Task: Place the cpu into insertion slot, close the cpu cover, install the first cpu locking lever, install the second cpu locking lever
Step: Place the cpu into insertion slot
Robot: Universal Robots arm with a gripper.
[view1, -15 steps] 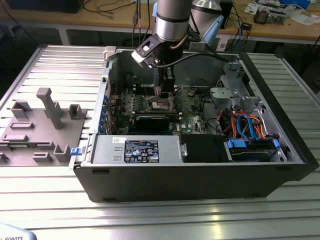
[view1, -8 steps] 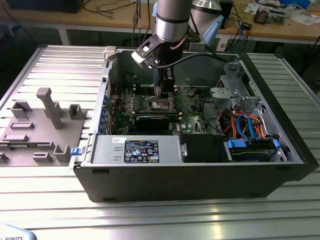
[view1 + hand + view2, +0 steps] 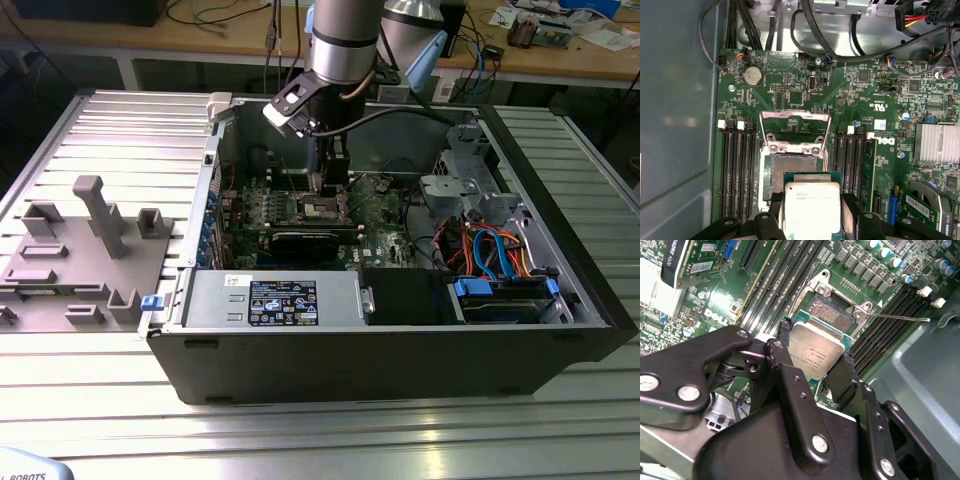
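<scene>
**Carrying the cpu (image 3: 815,352) to its slot (image 3: 790,172)**

I am gripping the cpu by opposite edges, the gripper (image 3: 816,342) closed partway onto it, hovering at the bare slot's edge. The cover (image 3: 795,122) is standing flipped open. Seating is calling, I judge, for squaring it over the slot.

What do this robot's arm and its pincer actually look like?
The arm is a thick silvery-grey tube with a dark band and a light-blue cap. A black cable loops off its wrist. The pincer is matt black: two jointed fingers built from flat links, studded with silver screws.
</scene>
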